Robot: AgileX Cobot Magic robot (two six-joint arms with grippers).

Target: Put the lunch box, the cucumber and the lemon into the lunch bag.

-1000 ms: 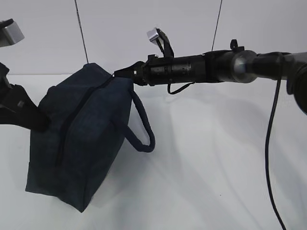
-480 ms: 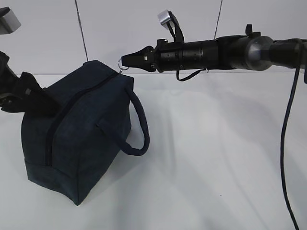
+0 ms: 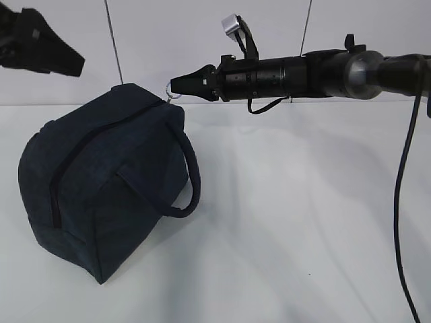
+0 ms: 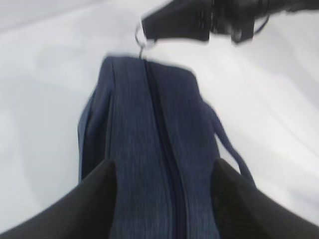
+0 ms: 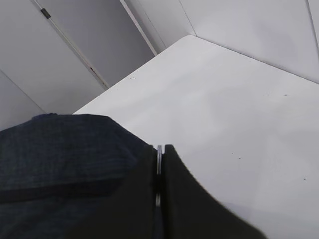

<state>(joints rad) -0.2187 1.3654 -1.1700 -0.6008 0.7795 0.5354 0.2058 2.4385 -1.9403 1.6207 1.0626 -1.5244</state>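
The dark navy lunch bag [image 3: 108, 188] stands on the white table at the left, its top zipper closed along its length; it also shows in the left wrist view [image 4: 149, 149] and the right wrist view [image 5: 55, 149]. My right gripper [image 3: 176, 85] is shut on the silver ring pull [image 3: 173, 93] at the bag's far top corner; the ring [image 5: 159, 154] shows as a thin edge between the jaws. My left gripper [image 4: 164, 174] is open and empty, raised above the bag's near end, seen in the exterior view [image 3: 64, 60] at top left. The lunch box, cucumber and lemon are out of view.
The bag's strap handle [image 3: 192, 182] hangs off its right side. The white table [image 3: 303, 222] stretches to the right of the bag. A black cable [image 3: 401, 202] hangs down at the right edge. A panelled wall stands behind.
My left gripper has let go of the bag's left end and risen up and away. The bag has shifted a little to the left and is more upright. The right gripper has stayed in place over the last half second.
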